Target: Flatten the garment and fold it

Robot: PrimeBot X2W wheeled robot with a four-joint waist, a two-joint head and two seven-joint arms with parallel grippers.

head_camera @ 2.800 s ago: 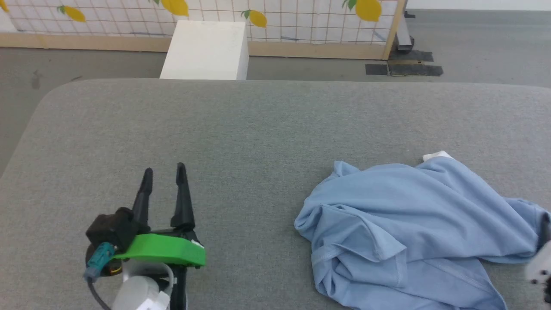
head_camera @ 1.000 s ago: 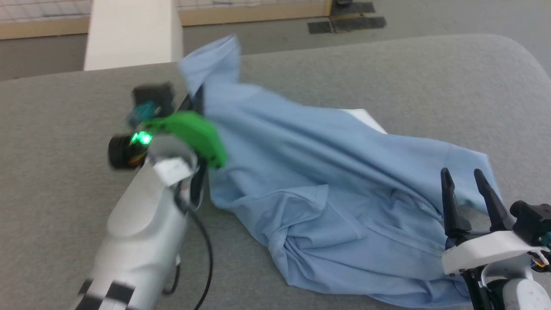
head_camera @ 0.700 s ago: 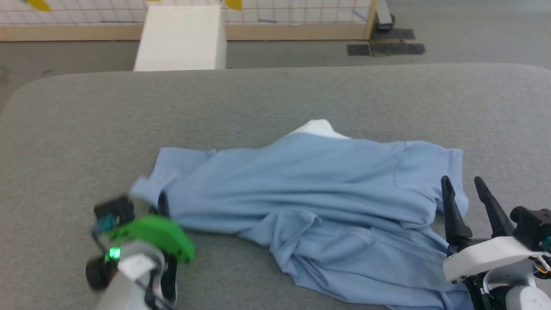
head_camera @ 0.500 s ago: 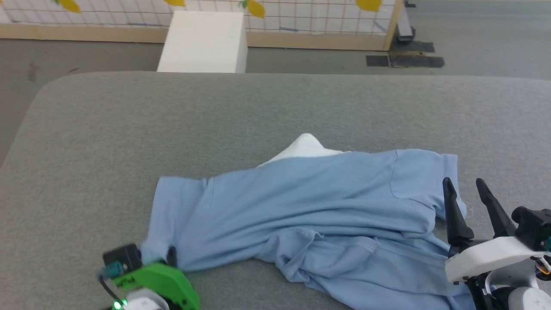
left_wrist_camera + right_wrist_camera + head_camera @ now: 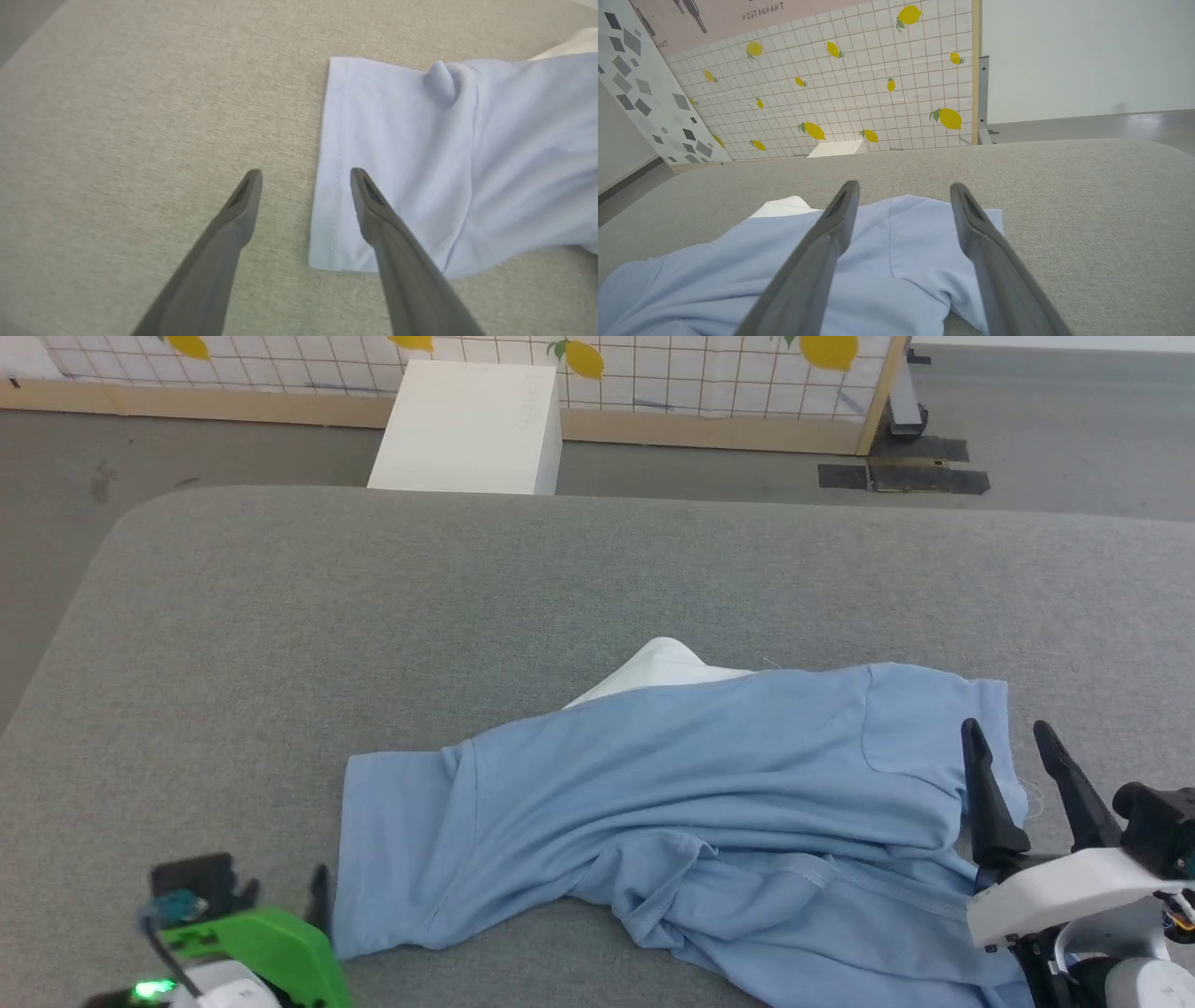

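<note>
Nearest, the left gripper (image 5: 280, 889) stands with its jaws wide apart and empty. In the left wrist view one finger is over the table (image 5: 467, 597) and the other over the hem of a sleeve; I cannot tell whether it touches the cloth. At the near right, the right gripper (image 5: 1007, 729) is likewise spread and grasps nothing, its fingers over the garment (image 5: 709, 775) at its right sleeve.

The garment lies on the near half of the table, spread left to right. Flattening looks partly done. The left sleeve lies smooth and square-edged and the far body is drawn fairly flat. The near middle and near right are bunched in soft ridges, with a stitched hem turned over on itself. No fold is made, so most of the task is left.

The cloth is thin, light blue and limp, with a fine knit. A white flap (image 5: 667, 667) shows at its far edge. The table is grey, coarse-woven and round-cornered. Beyond it are a plain white box (image 5: 471, 429) and a tiled panel (image 5: 709, 373) printed with lemons.
</note>
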